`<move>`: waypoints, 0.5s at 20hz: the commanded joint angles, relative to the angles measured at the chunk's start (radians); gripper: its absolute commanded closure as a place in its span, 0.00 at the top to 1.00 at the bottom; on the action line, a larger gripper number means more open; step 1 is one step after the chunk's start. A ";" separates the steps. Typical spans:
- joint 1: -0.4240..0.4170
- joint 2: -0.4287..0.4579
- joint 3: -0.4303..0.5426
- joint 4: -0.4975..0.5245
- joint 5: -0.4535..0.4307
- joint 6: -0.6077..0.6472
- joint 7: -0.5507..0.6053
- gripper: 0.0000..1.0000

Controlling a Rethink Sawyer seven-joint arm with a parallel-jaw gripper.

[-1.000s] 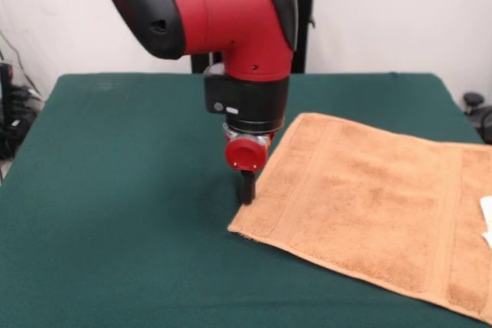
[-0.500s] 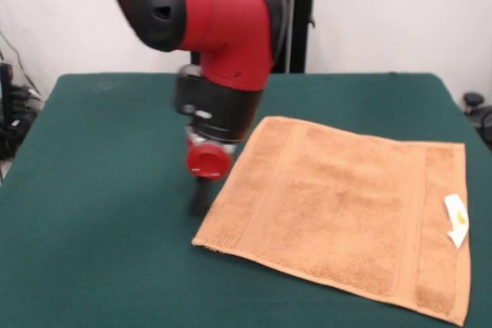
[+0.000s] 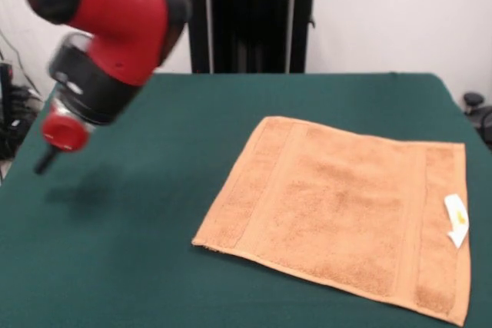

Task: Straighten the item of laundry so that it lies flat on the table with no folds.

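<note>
At the upper left of the frame the arm (image 3: 108, 28) tilts over the left edge of the table (image 3: 138, 266), blurred, with its gripper (image 3: 44, 164) showing only as a thin dark tip below the red cap. I cannot tell whether that tip is apart or together, and nothing hangs from it.

Right of centre the towel (image 3: 338, 213) lies spread on the green cloth, well apart from the gripper. It sits a little askew to the table edges, with its border bands running along the left and right ends. No fold or raised wrinkle shows; the lower right corner reaches the bottom of the frame, so that bit is hard to judge.

The flattening looks done, or nearly so. The sound course now is to keep the arm clear and high, so it cannot drag the cloth, and to check the corners before touching it.

At the right end a small white tag (image 3: 457, 219) shows; any writing on it is too small to read. No brand is visible.
</note>
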State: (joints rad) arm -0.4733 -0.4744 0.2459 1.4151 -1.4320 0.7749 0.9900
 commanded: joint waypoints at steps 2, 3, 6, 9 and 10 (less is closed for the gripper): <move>0.015 0.032 0.006 0.016 0.047 0.022 -0.256 0.00; -0.028 0.016 0.063 0.059 0.116 -0.028 -0.278 0.00; -0.122 -0.014 0.190 0.139 0.249 -0.095 -0.341 0.00; -0.234 -0.039 0.346 0.230 0.404 -0.104 -0.407 0.00; -0.245 -0.041 0.369 0.241 0.427 -0.100 -0.409 0.00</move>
State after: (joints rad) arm -0.6366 -0.5185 0.3244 1.4692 -1.2117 0.7542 0.9710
